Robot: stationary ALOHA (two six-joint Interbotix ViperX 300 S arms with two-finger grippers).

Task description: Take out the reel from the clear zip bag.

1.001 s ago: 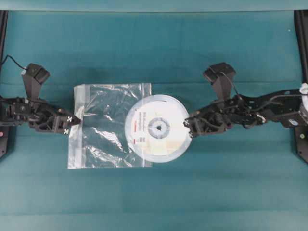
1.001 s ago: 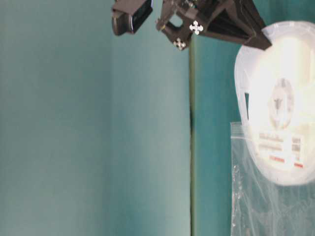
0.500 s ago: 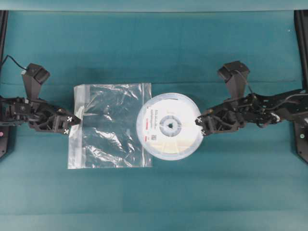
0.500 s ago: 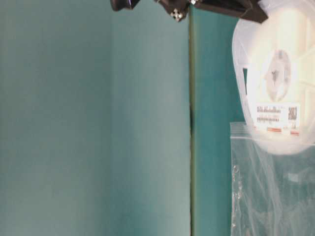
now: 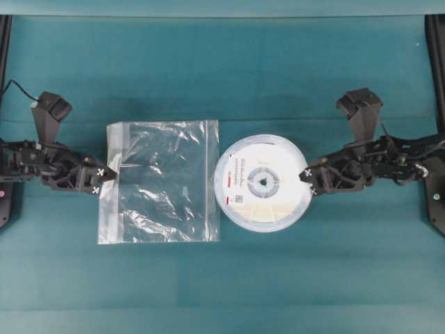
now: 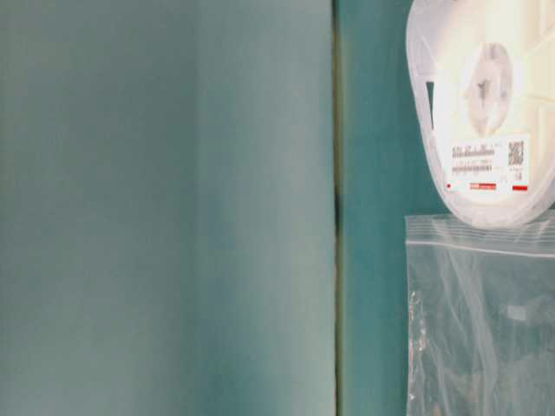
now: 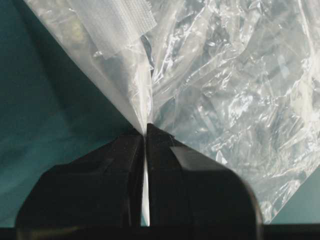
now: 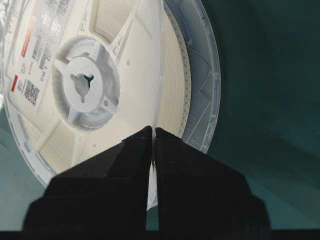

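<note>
My right hand pinches the reel rim, just beside the clear zip bag; left hand clamps bag's edge.

The reel runs off the table-level view at twelve and three o'clock; the clear zip bag is cropped at three and six. Label print is too small to read from overhead. Both arms leave that picture at nine and three o'clock.

Robot lab: teal-covered table, two arms.
</note>
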